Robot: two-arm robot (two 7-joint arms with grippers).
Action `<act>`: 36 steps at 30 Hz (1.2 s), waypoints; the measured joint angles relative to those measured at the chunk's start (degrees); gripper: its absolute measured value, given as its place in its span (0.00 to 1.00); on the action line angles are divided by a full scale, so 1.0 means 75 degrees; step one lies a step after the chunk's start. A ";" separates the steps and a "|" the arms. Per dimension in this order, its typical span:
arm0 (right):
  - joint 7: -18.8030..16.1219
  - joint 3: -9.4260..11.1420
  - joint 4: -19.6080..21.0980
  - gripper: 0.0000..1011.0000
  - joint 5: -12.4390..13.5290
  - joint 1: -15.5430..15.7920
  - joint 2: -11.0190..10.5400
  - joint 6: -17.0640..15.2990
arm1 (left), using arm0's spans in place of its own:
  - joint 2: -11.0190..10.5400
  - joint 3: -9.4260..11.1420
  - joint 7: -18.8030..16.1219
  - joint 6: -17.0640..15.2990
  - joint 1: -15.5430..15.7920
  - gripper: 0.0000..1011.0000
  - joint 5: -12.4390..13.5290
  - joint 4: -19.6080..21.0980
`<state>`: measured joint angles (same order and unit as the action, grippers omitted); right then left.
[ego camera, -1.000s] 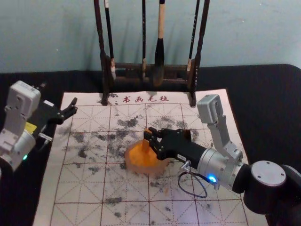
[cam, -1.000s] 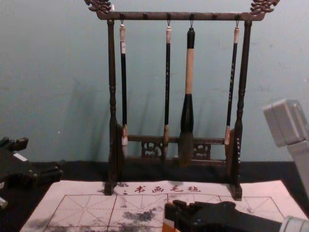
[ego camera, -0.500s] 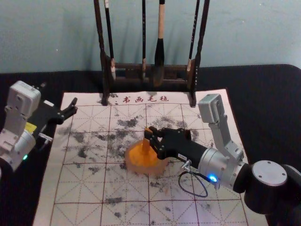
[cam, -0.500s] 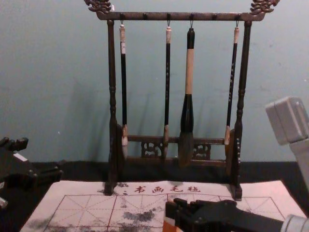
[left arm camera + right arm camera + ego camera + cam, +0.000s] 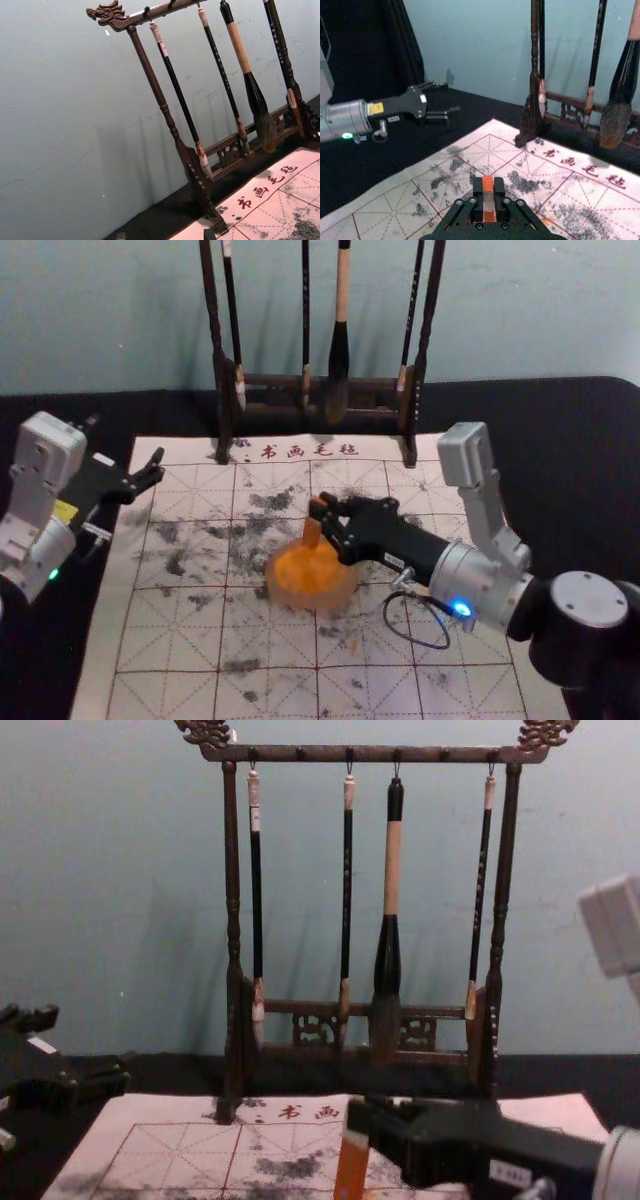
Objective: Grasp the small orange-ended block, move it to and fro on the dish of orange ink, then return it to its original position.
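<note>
Below me lies a pale mat (image 5: 107,640), gridded in red lines with dashed ones between, dark smudges scattered all over it, and red characters (image 5: 310,450) running along the far edge, beyond my grip. Around it there's black cloth (image 5: 560,460), and past that a pale blue-green wall (image 5: 550,300). Straight beyond me, at the mat's far side, stands the dark wooden rack (image 5: 218,360), with four brushes (image 5: 341,350) hanging from its top bar, one of them far thicker than the rest.

And here's the action: my right gripper (image 5: 320,511) is over the middle of the mat, reaching in from the right, and it's closed down on the small block (image 5: 311,533), one finger pressed to each side! In my wrist view the block shows orange, then a pale band, then orange again, snug between the pads (image 5: 478,187). It's close to upright, leaning just a touch, its lower end down at the ink (image 5: 325,575) in the round orange dish (image 5: 300,598) below my fingertips. Is it touching the ink? I can't tell.

Over to my left, well apart from the block, the left gripper (image 5: 157,466) hangs by the mat's far left corner, fingers spread wide, with nothing between them.
</note>
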<state>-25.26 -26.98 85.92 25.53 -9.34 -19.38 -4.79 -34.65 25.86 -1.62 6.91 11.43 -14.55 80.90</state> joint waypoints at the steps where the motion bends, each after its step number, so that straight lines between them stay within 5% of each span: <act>1: 0.0013 0.0013 0.0071 0.12 0.0015 0.0014 -0.0025 -0.0029 | 0.0000 0.0000 0.0000 0.0000 0.0000 0.99 0.0000 0.0000; 12: 0.0512 0.0445 0.1291 0.12 0.0442 0.0392 -0.0389 -0.0564 | 0.0000 0.0000 0.0000 0.0000 0.0000 0.99 0.0000 0.0001; 23: 0.1098 0.0915 0.1903 0.12 0.0646 0.0915 -0.0679 -0.0645 | 0.0000 0.0000 0.0000 0.0000 0.0000 0.99 0.0000 0.0000; 36: 0.1629 0.1063 0.1785 0.12 -0.0136 0.1260 -0.0576 -0.0201 | 0.0000 0.0000 0.0000 0.0000 0.0000 0.99 0.0000 0.0000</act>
<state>-13.04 -19.00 99.30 24.51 0.12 -23.71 -6.30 -34.64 25.86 -1.62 6.91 11.43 -14.55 80.90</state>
